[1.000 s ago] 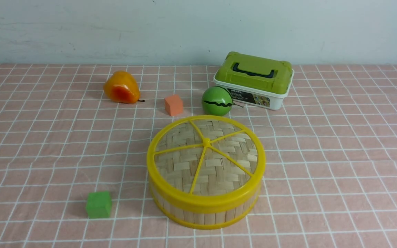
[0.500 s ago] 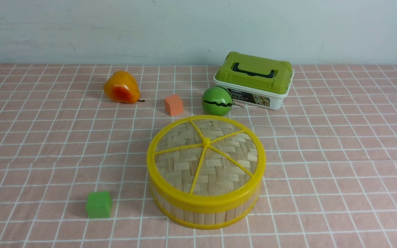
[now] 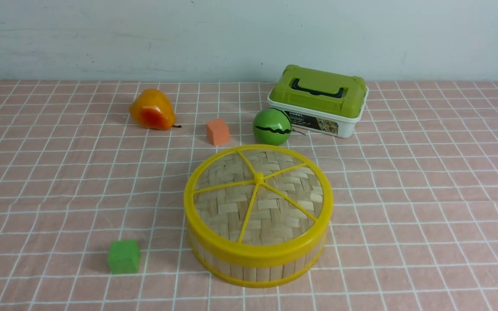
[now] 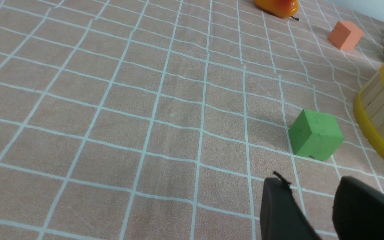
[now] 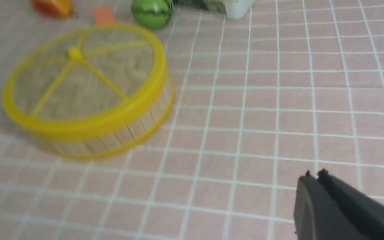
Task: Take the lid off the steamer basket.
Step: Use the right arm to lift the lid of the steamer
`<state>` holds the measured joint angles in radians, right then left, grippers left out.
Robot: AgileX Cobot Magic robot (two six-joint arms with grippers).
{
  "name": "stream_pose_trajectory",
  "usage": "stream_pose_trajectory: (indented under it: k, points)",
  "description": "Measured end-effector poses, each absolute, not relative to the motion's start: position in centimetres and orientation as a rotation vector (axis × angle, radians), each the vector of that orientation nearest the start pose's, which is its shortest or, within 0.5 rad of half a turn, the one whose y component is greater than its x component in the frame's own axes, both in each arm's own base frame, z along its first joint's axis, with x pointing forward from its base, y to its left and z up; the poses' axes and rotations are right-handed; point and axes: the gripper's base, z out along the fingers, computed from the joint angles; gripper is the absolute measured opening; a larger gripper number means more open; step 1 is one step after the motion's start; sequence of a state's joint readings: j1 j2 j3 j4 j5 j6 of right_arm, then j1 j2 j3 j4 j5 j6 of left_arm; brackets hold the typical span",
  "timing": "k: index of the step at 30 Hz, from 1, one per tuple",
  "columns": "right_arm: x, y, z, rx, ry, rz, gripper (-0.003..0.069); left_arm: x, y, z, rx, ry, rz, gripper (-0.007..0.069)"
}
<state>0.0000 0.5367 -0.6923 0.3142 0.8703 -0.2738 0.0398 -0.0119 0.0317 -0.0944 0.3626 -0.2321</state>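
The woven bamboo lid [image 3: 257, 201] with yellow rim, spokes and centre knob sits flat on the steamer basket [image 3: 257, 270] near the table's front middle. Both also show in the right wrist view: the lid [image 5: 82, 71] on the basket [image 5: 125, 135]. The basket's wall edge [image 4: 383, 110] shows in the left wrist view. Neither gripper shows in the front view. My left gripper [image 4: 312, 186] is open and empty, over the cloth near a green cube, left of the basket. My right gripper [image 5: 313, 175] is shut and empty, over the cloth to the basket's right.
A green cube [image 3: 123, 256] lies front left of the basket, also in the left wrist view [image 4: 315, 135]. Behind the basket are an orange cube [image 3: 217, 131], a green melon ball [image 3: 272, 126], a pear [image 3: 151, 109] and a white box with green lid [image 3: 318, 100].
The orange cube and the pear have not moved. The lid and basket have not moved.
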Motion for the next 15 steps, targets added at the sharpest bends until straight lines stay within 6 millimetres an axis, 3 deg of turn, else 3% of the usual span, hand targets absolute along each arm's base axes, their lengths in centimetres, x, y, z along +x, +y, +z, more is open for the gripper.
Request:
stream_pose_trajectory:
  k: [1,2,5,8,9,11,15]
  points:
    - [9.3,2.2,33.3,-0.242,2.177,0.206,-0.0024,5.3,-0.1,17.1,-0.312,1.844,-0.225,0.0239]
    - [10.9,2.1,34.9,-0.384,2.274,0.159,-0.0025,5.3,-0.1,17.1,-0.312,1.844,-0.225,0.0239]
    - [13.9,2.6,36.9,-0.592,2.400,0.160,-0.0025,5.3,-0.1,17.1,-0.312,1.843,-0.225,0.0239]
    - [16.8,3.6,38.4,-0.723,2.430,0.195,-0.0024,5.3,-0.1,17.1,-0.312,1.843,-0.225,0.0239]
    - [18.7,4.8,38.6,-0.814,2.436,0.217,-0.0021,5.3,-0.1,17.1,-0.312,1.843,-0.225,0.0239]
    - [20.0,5.9,38.8,-0.882,2.430,0.223,-0.0018,5.3,-0.1,17.1,-0.312,1.843,-0.225,0.0239]
    - [23.8,10.4,38.4,-1.051,2.437,0.250,-0.0013,5.3,-0.1,17.1,-0.312,1.843,-0.225,0.0239]
